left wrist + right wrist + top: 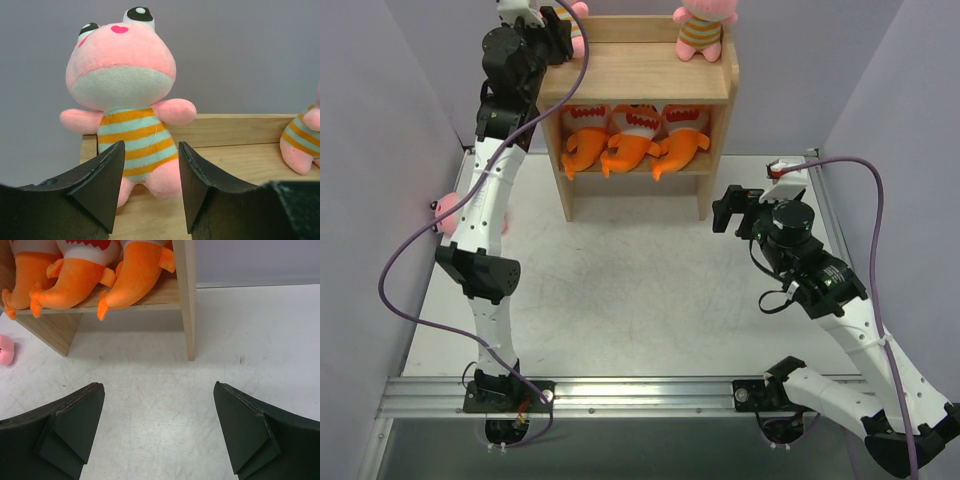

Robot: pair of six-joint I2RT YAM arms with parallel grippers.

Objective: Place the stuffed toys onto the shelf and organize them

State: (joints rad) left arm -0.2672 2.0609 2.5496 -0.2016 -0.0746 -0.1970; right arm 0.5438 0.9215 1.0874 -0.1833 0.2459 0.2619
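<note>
Left gripper (151,145) is up at the top of the shelf (235,127), fingers (102,175) partly spread and holding nothing. The striped doll (127,100) stands upright on the wood just past the fingertips, framed in the gap between them. My read is that this one's placed, so the job now is getting out cleanly. I'd back straight out along the finger line without closing or swinging sideways, since either tip could clip its feet and tip it. It sits close to the shelf's left end, so if it needs any nudge, push it toward the right finger's side.

Beyond the right finger there's a second striped doll (300,145), also on top. The three orange fish (632,135) are lined up on the middle tier. Right gripper (158,387) hangs wide open and empty over the table (160,370), with the fish tails up past its left finger and the shelf's post straight ahead.

Stuff I can't make out:
- I can't tell whether the left tips touch the doll's legs or stop just short.
- A pink toy (448,212) lies on the table, mostly behind the left arm, so there's no telling its outfit. It's probably the next pick.
- The second doll is cut off by the frame edge in the wrist view.
</note>
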